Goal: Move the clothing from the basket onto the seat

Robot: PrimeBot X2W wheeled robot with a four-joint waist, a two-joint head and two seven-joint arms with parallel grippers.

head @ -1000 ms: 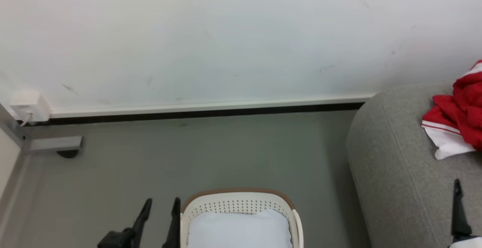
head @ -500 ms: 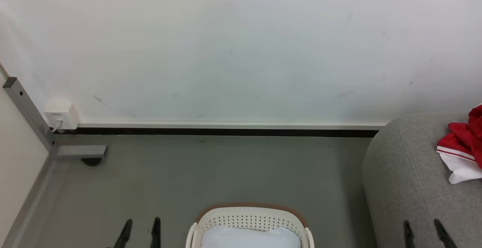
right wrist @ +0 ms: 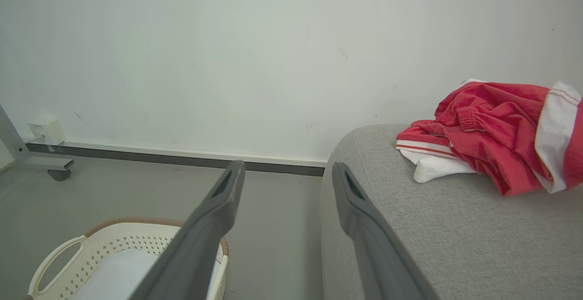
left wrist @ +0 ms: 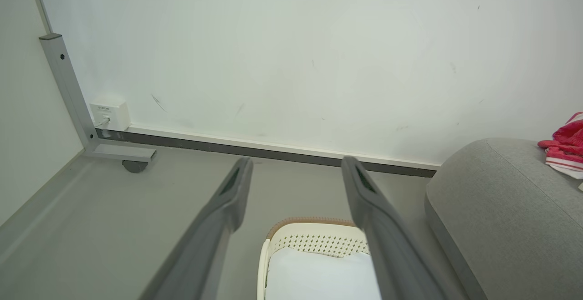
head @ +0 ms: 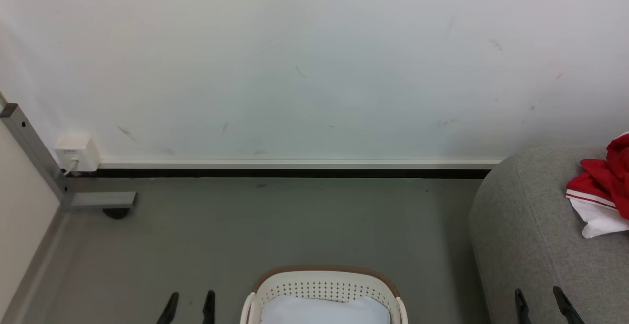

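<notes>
Head view: the basket (head: 322, 277) stands on the grey floor (head: 221, 235) at the bottom middle, near the left end of the sofa (head: 530, 225). A pale blue-white cloth (head: 324, 311) lies inside the basket. The clothing (head: 602, 186), red with white trim, lies bunched on the sofa's top towards its back edge, clear of the basket. The left gripper (head: 190, 307) shows as two dark tips over the floor just left of the basket, spread apart and empty. The right gripper (head: 540, 307) shows the same way over the sofa's near left part, also spread and empty. A white socket box (head: 76, 151) sits at the foot of the wall (head: 314, 68), beside a grey metal frame (head: 37, 157).

Left wrist view: the left gripper (left wrist: 296, 163) has its fingers wide apart with nothing between them, above the basket (left wrist: 309, 221) and the cloth (left wrist: 319, 275). The sofa (left wrist: 501, 200) is at the right, with the clothing (left wrist: 565, 140) at its far edge.

Right wrist view: the right gripper (right wrist: 288, 167) is spread and holds nothing, one finger over the basket (right wrist: 59, 254), the other over the left end of the sofa (right wrist: 455, 227). The clothing (right wrist: 492, 131) lies crumpled on the sofa's top near the wall.
</notes>
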